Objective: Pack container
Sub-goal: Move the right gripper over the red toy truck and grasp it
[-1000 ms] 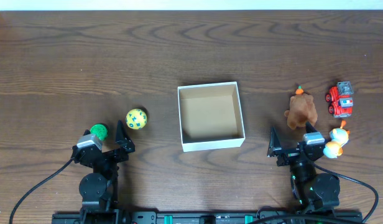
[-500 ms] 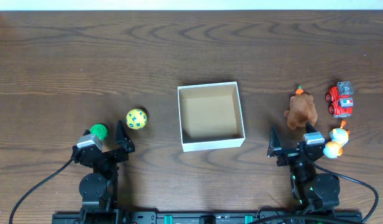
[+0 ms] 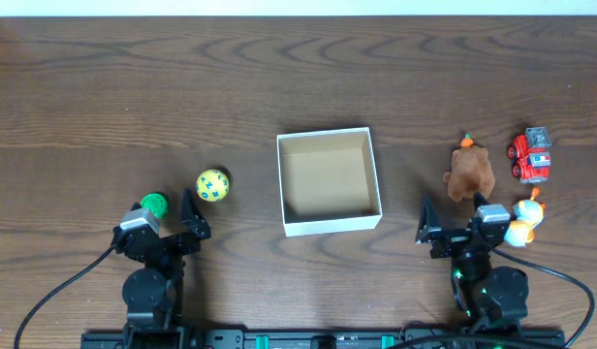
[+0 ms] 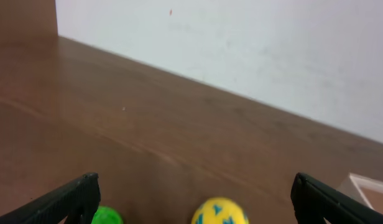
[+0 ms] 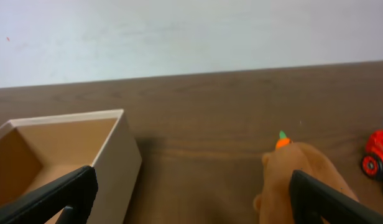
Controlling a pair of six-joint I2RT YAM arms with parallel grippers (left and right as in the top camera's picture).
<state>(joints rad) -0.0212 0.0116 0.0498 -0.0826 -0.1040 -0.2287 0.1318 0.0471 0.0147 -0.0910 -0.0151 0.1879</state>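
The container [image 3: 329,224], a square white-walled box with a tan, empty inside, sits at the table's middle. In the right wrist view its corner [image 5: 120,155] is at the left. A yellow ball with blue marks [image 3: 212,184] and a green ball [image 3: 154,205] lie at the left, both low in the left wrist view, yellow [image 4: 219,211] and green [image 4: 106,216]. My left gripper [image 3: 163,221] is open and empty just in front of them [image 4: 194,193]. My right gripper [image 3: 458,221] is open and empty [image 5: 191,186], between the box and a brown plush toy [image 3: 469,173].
A red toy truck [image 3: 530,157] stands at the far right. A white and orange toy [image 3: 523,221] lies beside my right wrist. The plush toy [image 5: 303,180] carries a small orange bit on top. A white wall rises behind the table's far edge [image 4: 241,93].
The right gripper has shifted very slightly downward. Nothing else has moved.
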